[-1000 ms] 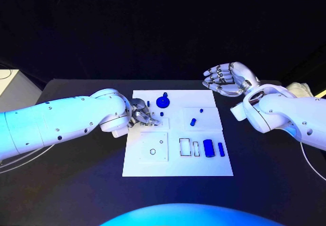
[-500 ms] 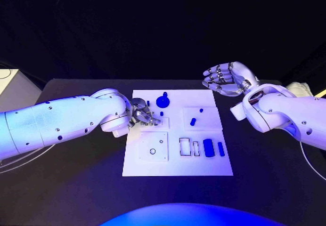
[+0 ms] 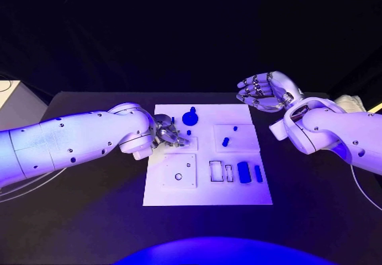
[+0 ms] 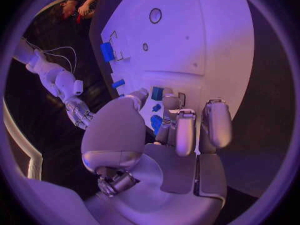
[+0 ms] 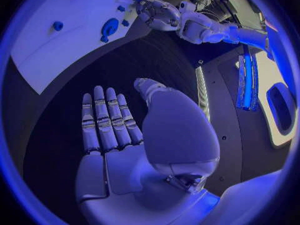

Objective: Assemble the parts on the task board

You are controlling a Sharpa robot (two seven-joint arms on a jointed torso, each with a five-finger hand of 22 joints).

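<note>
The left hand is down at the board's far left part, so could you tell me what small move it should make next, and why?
Probably a short, slow lowering of the left hand to close on the small blue part at its fingertips. Its fingers are bent over the task board, and the wrist view shows the part just beyond them, seemingly not yet gripped. The right hand is held open off the board.

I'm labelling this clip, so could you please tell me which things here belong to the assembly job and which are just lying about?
Job:
task board
round blue part
two blue blocks
left hand, over the board's left edge
right hand, held off the board

Lying about:
pale cloth at the table's right edge
</note>
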